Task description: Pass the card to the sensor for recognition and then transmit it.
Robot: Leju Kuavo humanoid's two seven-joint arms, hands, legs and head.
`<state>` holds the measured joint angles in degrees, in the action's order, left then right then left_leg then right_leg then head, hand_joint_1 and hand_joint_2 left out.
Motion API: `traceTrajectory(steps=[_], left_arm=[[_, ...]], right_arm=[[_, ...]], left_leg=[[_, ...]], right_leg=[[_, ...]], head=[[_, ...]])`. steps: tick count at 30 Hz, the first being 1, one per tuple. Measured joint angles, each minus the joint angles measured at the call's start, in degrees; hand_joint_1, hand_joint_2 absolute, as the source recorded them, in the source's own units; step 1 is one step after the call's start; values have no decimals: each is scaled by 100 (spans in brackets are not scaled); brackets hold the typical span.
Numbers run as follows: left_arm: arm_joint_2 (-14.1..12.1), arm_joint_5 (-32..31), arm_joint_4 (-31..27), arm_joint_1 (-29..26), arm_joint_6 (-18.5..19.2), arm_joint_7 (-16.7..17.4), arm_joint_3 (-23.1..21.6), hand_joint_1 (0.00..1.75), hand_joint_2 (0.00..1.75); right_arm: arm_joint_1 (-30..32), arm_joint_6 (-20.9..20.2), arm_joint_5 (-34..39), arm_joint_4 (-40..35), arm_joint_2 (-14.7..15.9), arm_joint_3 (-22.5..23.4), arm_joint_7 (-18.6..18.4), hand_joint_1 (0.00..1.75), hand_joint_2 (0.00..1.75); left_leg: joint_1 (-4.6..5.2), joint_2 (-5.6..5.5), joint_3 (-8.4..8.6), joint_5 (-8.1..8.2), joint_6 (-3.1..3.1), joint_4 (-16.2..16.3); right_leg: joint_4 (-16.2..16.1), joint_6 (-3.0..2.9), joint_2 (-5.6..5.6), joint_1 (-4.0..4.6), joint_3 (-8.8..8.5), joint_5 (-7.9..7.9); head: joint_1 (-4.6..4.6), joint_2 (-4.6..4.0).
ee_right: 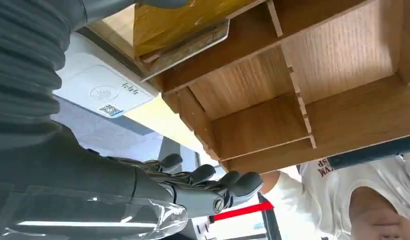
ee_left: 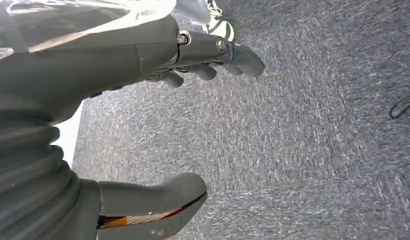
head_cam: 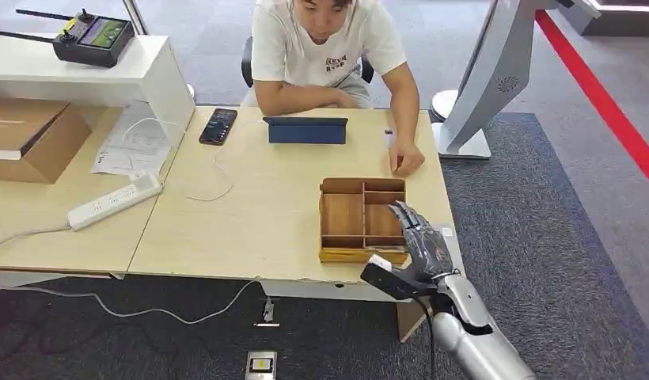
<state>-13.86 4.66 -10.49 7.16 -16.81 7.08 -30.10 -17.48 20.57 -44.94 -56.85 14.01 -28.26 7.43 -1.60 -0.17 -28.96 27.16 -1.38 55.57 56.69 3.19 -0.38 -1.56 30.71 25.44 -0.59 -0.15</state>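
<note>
Right hand (head_cam: 423, 241) hovers open over wooden tray (head_cam: 342, 214), a thin card in the near right compartment.

Right hand (head_cam: 420, 241) — covers the near right corner of the wooden tray (head_cam: 343, 212) and most of the white sensor pad (ee_right: 100, 90) on the table edge.
Sensor pad — print and code too small to read.
Person (head_cam: 325, 47) — head cut by the frame's top.
Left hand (ee_left: 158, 100) — thumb cut off at the frame edge.
Card — stands in the tray's near right compartment.
</note>
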Motion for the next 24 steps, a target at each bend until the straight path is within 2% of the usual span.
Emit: traceTrajectory(steps=[13,14,15,16,19,24], left_arm=[[-31,-18,0,1,0,-50,0,0,175],[-31,-18,0,1,0,-50,0,0,175],[-31,-18,0,1,0,-50,0,0,175],[-31,-18,0,1,0,-52,0,0,175],[-31,-18,0,1,0,-52,0,0,175],[-31,-20,0,1,0,-52,0,0,175]], right_arm=[[1,-2,-24,55,-17,-11,0,0,175],[1,-4,-24,55,-17,-11,0,72,175],[1,-6,-24,55,-17,-11,0,124,175],[1,-7,-24,55,-20,-11,0,157,175],[0,-9,-24,55,-28,-11,0,175,175],[-6,-42,-22,59,-33,-11,-2,168,175]], left_leg=[[0,-1,-1,0,0,0],[0,-1,-1,0,0,0],[0,0,-1,0,0,0],[0,0,-1,0,0,0],[0,0,-1,0,0,0],[0,0,-1,0,0,0]], right_leg=[[0,0,0,0,-1,0],[0,0,0,0,-1,0],[0,0,0,0,-1,0],[0,0,0,0,-1,0],[0,0,0,0,-1,0],[0,0,0,0,0,0]], head=[[0,0],[0,0],[0,0],[0,0],[0,0],[0,0]])
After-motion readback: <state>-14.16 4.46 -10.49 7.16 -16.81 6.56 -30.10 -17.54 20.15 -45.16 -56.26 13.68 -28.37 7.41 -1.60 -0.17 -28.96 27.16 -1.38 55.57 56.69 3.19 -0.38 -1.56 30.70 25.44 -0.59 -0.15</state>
